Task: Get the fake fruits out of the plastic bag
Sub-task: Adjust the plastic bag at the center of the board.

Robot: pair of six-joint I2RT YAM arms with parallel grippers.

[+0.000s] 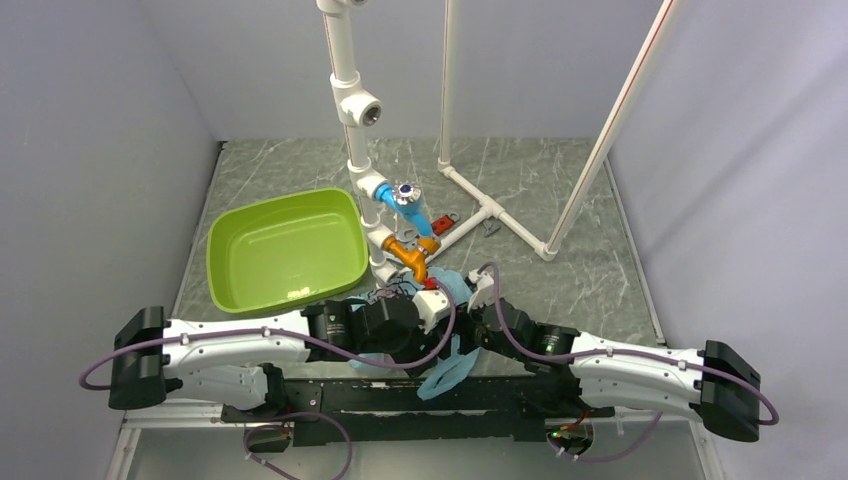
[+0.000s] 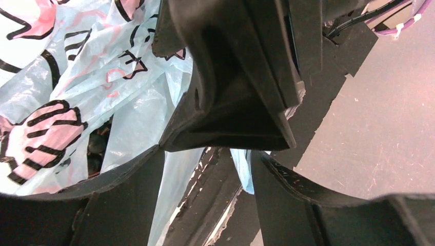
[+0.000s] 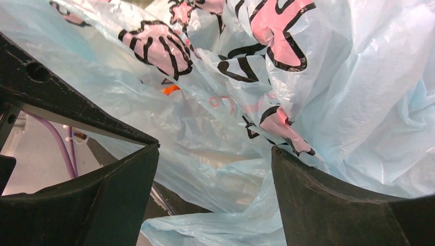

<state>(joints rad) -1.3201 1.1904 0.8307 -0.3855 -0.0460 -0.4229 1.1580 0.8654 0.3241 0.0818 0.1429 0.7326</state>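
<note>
Two robot arms meet over a crumpled plastic bag (image 1: 442,378) at the near edge of the table (image 1: 560,190); the fruits appear to be inside it.

At left, the left gripper (image 2: 208,154) has its fingers apart, a strip of blue film hanging loose between them, nothing pinched; left of it a dark lump, probably the grapes (image 2: 95,148), sits behind the printed film; the green fruit is hidden; at right, the right gripper (image 3: 214,147) also gapes, with the bag bulging ahead of its fingers; the step would likely go best if one gripper pinches a free edge and lifts the mouth while the other closes on fruit alone, since thin film would drag along; the table is dark and marbled; a lime-green tub (image 1: 285,250) sits left, a white pipe frame (image 1: 447,80) behind, with plain grey walls (image 1: 100,150) around.
</note>
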